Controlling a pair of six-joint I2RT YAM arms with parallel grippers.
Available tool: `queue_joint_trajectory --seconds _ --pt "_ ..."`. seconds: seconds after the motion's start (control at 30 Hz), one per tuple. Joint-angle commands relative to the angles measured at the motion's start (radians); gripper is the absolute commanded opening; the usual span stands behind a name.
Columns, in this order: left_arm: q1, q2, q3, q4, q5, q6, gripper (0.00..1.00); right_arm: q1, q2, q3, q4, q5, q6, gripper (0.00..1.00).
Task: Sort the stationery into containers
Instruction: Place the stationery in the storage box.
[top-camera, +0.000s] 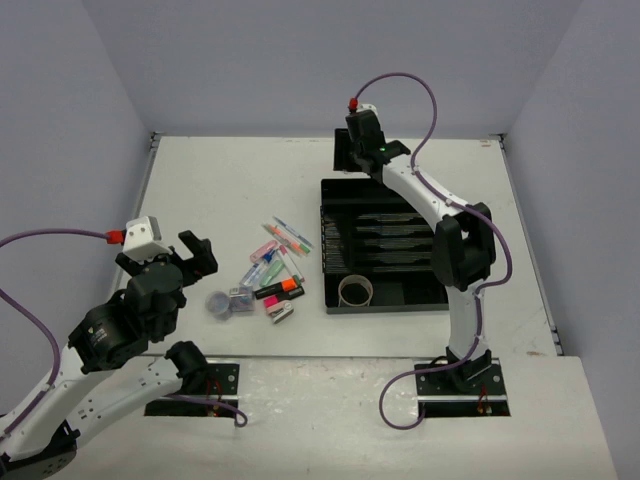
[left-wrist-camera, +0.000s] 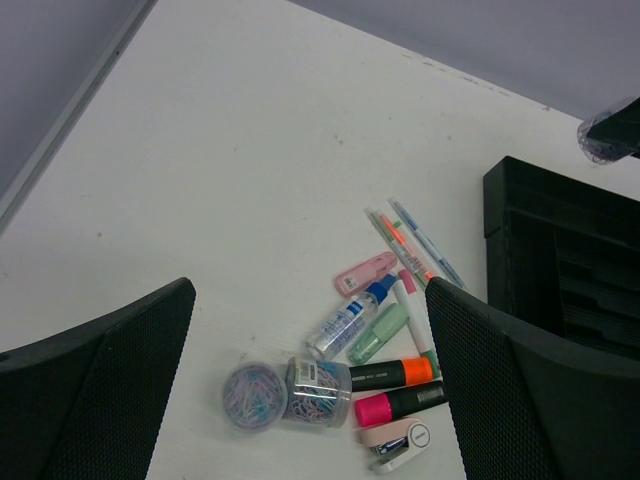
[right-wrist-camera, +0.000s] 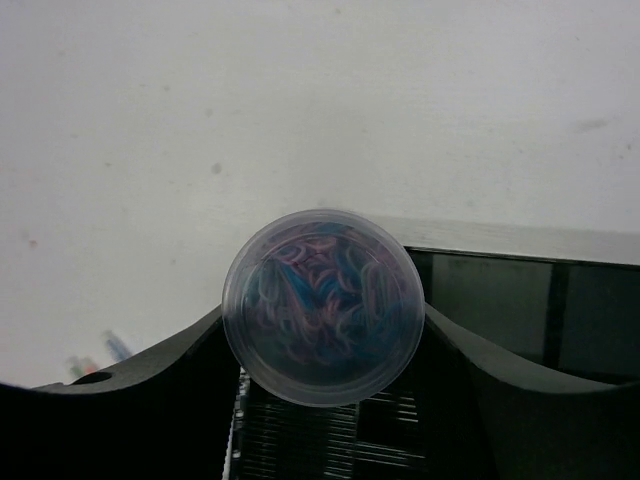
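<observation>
One clear tub (right-wrist-camera: 322, 305) is pinched by its round wall between the right fingers (right-wrist-camera: 150, 400). It hangs over the 12 o'clock end of the black tray (top-camera: 405, 290), right at the rim. That grip is the weak spot, I judge: a smooth round wall gives two flat fingers little hold, so the tub may slip or twist out. Released from this height, it could strike the rim or a divider, tip, and roll onto the tabletop (top-camera: 230, 190). Whether its lid would hold I cannot tell, nor whether it sits fully above a compartment.

The left fingers (left-wrist-camera: 100, 390) stand wide, holding nothing, to the left of the loose pile at the tray's 9 o'clock. Two more tubs (left-wrist-camera: 255, 395), highlighters (left-wrist-camera: 392, 374) and pens (left-wrist-camera: 415, 240) lie close together there, so a grab could nudge neighbours.
</observation>
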Motion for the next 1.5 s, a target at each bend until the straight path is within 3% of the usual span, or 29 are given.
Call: queue_joint_trajectory --seconds 0.0,0.43,0.63,0.77,0.93,1.03,1.2,1.47 --pt "0.005 0.008 -0.007 0.055 -0.004 0.022 1.00 -0.025 0.030 0.046 -0.087 0.018 0.025 0.46" --pt "0.005 0.011 -0.010 0.063 0.010 0.035 1.00 -0.032 0.096 -0.028 -0.078 0.000 0.039 0.56" --pt "0.005 0.003 -0.013 0.069 0.015 0.040 1.00 -0.040 0.091 -0.037 -0.079 -0.001 0.033 0.68" --pt "0.004 -0.003 -0.015 0.071 0.017 0.042 1.00 -0.040 0.088 -0.025 -0.103 0.001 0.030 0.92" --pt "0.004 -0.009 -0.018 0.075 0.015 0.042 1.00 -0.028 -0.009 -0.053 -0.100 -0.024 0.041 0.96" --pt "0.005 -0.012 -0.016 0.075 0.007 0.041 1.00 0.036 -0.118 -0.116 -0.050 -0.045 0.012 0.95" --pt "0.011 -0.055 -0.018 0.088 0.009 0.038 1.00 0.266 -0.254 -0.267 0.066 -0.085 -0.040 0.95" --pt "0.013 -0.082 -0.020 0.071 -0.010 0.013 1.00 0.520 -0.219 -0.288 0.126 -0.070 0.136 0.95"
